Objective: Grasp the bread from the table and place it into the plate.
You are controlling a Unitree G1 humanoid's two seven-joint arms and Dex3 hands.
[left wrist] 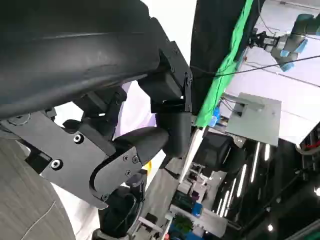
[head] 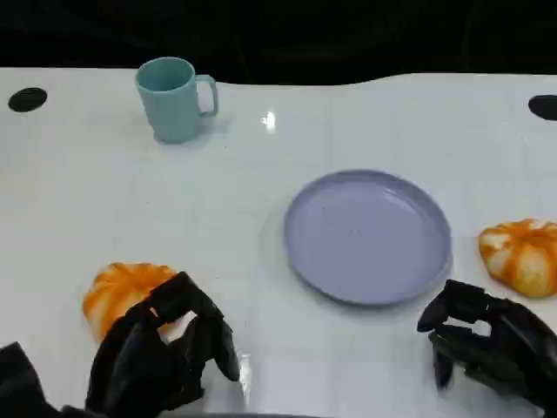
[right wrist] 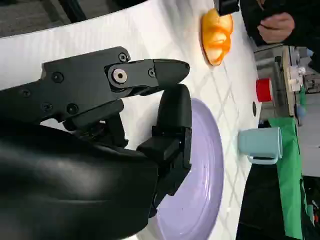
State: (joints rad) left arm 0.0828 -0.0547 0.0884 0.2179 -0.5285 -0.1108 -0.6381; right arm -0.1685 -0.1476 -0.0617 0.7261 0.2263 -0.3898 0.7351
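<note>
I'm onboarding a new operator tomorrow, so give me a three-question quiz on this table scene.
1. True or false: the round lavender plate already holds bread.
2. Which robot hand is at the orange-and-white bread roll on the table's left: A) left robot hand B) right robot hand
3. Fill in: the teal handled mug stands at the table's ____ edge.

Key: 1 false; 2 A; 3 far

two bread rolls [head: 126, 294] [head: 522, 254], one lilac plate [head: 367, 237], one teal mug [head: 174, 98], two black hands [head: 161, 348] [head: 487, 344].
</note>
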